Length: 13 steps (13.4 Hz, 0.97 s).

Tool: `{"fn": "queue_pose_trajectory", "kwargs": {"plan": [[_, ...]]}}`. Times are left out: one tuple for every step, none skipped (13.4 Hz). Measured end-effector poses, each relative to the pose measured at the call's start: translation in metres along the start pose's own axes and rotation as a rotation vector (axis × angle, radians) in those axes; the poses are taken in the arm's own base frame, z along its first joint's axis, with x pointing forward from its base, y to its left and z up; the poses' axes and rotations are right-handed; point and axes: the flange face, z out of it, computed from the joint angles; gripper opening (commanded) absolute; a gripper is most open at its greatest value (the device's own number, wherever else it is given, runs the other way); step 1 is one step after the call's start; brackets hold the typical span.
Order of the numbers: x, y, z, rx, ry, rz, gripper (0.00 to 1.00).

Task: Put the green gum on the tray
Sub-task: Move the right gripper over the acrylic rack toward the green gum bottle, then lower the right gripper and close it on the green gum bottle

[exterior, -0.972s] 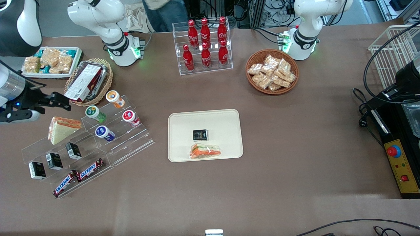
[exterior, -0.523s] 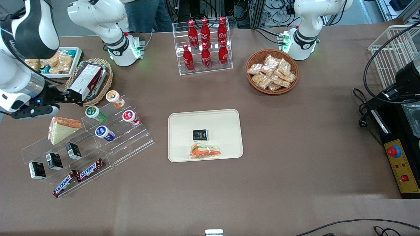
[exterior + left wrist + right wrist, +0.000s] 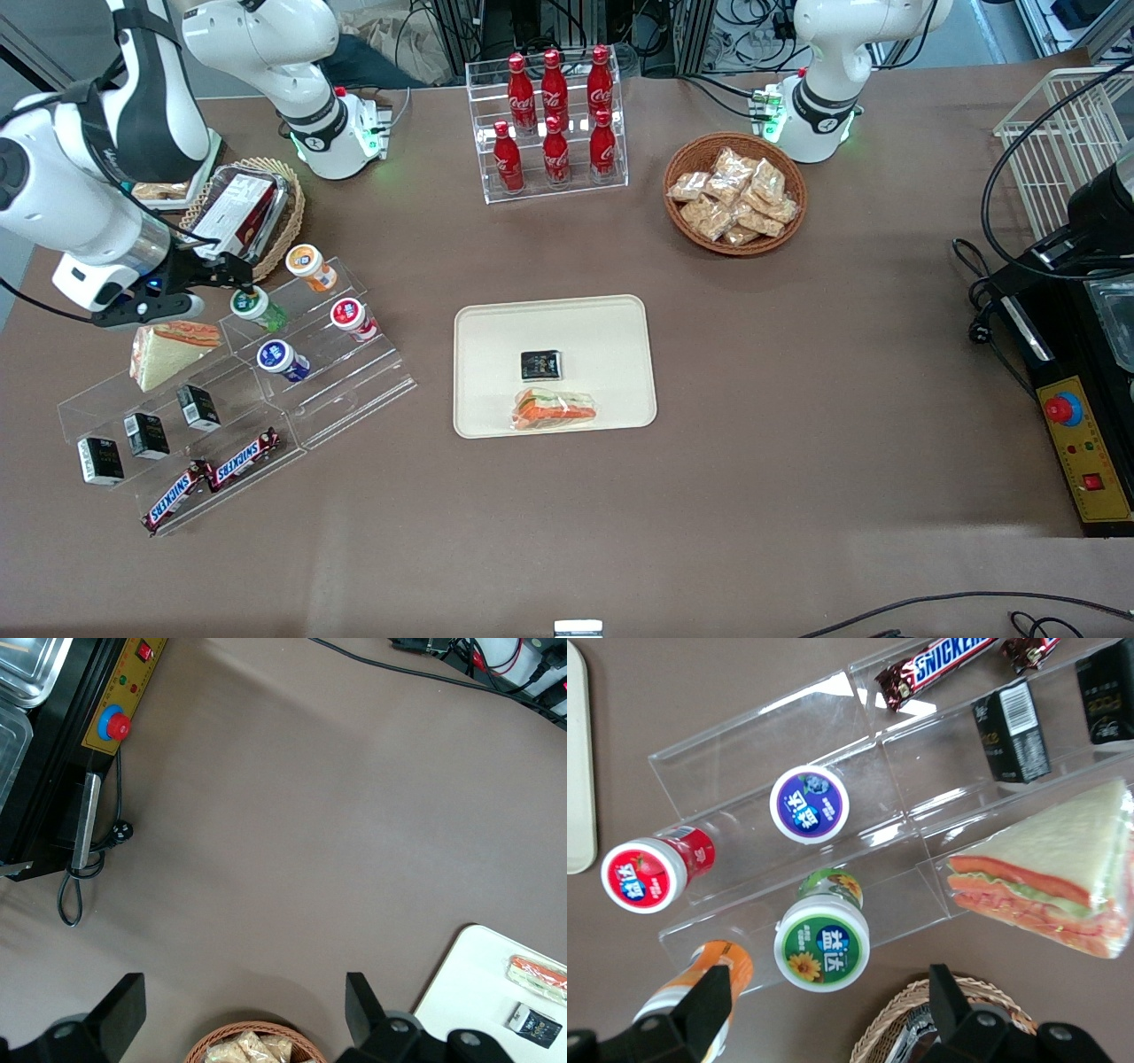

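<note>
The green gum (image 3: 257, 306) is a small green bottle with a white lid and a green-and-yellow label. It lies on the upper step of a clear acrylic stand (image 3: 354, 390), and it also shows in the right wrist view (image 3: 824, 943). My right gripper (image 3: 237, 270) hovers high above the green gum, a little farther from the front camera, with its fingers (image 3: 713, 1001) spread wide and nothing between them. The cream tray (image 3: 620, 319) lies flat mid-table, toward the parked arm from the stand, holding a small black packet (image 3: 540, 364) and a wrapped sandwich (image 3: 554, 408).
On the same stand lie orange (image 3: 310, 266), red (image 3: 353, 317) and blue (image 3: 282, 359) bottles, a wrapped sandwich (image 3: 168, 350), black boxes (image 3: 146, 434) and Snickers bars (image 3: 213, 477). A wicker basket with a box (image 3: 237, 220) sits close by the gripper. A cola rack (image 3: 554, 115) and a snack basket (image 3: 735, 195) stand farther back.
My right arm has swung in from the table's edge toward the stand, and the gripper now hovers over the green gum. Nothing on the table has moved.
</note>
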Motion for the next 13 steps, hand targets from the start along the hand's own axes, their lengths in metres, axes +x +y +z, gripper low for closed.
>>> {"fn": "queue_pose_trajectory", "kwargs": {"plan": [[-0.001, -0.002, 0.006, 0.0, -0.003, -0.004, 0.99], [-0.002, -0.003, 0.012, -0.001, -0.002, -0.006, 0.99], [-0.002, -0.005, 0.017, -0.002, 0.003, -0.009, 0.99], [-0.003, -0.006, 0.022, -0.003, 0.006, -0.011, 0.99], [-0.003, -0.006, 0.026, -0.005, 0.008, -0.014, 0.99], [-0.002, -0.006, 0.03, -0.009, 0.008, -0.016, 0.99], [-0.002, -0.006, 0.034, -0.011, 0.002, -0.018, 0.99], [-0.002, -0.006, 0.039, -0.011, -0.009, -0.019, 0.99], [-0.001, -0.006, 0.045, -0.011, -0.02, -0.02, 0.99], [0.0, -0.006, 0.05, -0.011, -0.028, -0.021, 0.99], [0.001, -0.006, 0.053, -0.011, -0.034, -0.021, 0.99], [0.002, -0.006, 0.056, -0.011, -0.037, -0.022, 0.92], [0.003, -0.006, 0.057, -0.011, -0.036, -0.022, 0.78]]}}
